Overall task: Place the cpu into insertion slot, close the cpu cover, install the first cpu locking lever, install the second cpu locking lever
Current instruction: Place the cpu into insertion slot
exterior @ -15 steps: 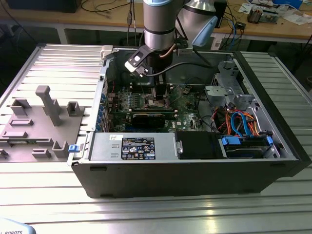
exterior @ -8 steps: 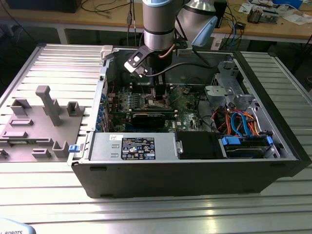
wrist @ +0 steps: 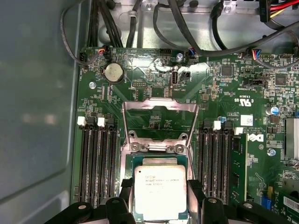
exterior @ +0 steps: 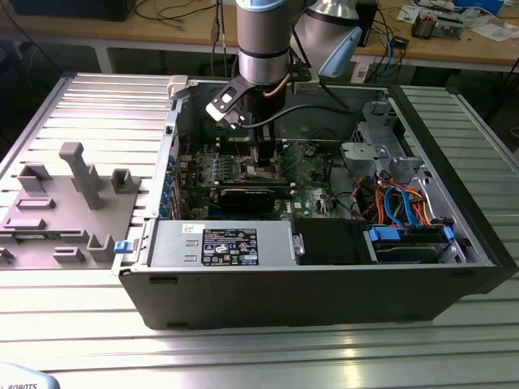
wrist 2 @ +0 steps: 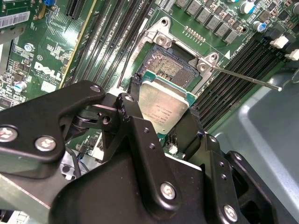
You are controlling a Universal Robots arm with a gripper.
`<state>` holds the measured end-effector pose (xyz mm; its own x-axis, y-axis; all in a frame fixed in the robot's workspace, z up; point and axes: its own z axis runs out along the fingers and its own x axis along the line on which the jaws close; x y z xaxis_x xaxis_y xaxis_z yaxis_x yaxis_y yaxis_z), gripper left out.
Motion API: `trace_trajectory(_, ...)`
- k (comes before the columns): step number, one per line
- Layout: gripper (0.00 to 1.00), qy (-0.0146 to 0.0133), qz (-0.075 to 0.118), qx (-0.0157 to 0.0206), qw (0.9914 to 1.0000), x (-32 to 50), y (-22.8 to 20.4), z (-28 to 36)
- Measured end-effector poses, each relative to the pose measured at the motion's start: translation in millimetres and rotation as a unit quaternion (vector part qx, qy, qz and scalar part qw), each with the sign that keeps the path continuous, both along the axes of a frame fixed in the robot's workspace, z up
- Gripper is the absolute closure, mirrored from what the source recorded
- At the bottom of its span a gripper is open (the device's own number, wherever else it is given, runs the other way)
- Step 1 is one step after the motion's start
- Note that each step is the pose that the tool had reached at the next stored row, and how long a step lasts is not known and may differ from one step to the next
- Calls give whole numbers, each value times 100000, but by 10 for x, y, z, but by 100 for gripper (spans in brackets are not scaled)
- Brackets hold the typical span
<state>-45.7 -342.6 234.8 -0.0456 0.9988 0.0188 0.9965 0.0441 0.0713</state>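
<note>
The gripper (wrist: 160,185) is clamped on the cpu (wrist 2: 164,108) by two opposite edges, holding it right over the insertion slot (wrist 2: 172,65), with the cpu cover (wrist: 159,102) flipped open.

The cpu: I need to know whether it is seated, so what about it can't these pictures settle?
- Second wrist view: the body of the gripper hides the near edge of the cpu and that side of the insertion slot.
- First wrist view: the cpu covers the insertion slot, hiding any gap beneath.
- Exterior view: the arm blocks the insertion slot.
</note>
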Motion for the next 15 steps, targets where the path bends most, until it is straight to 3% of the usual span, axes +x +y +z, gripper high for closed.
trace_trajectory(15,46,0,2,-2,100000,-26,0,-18)
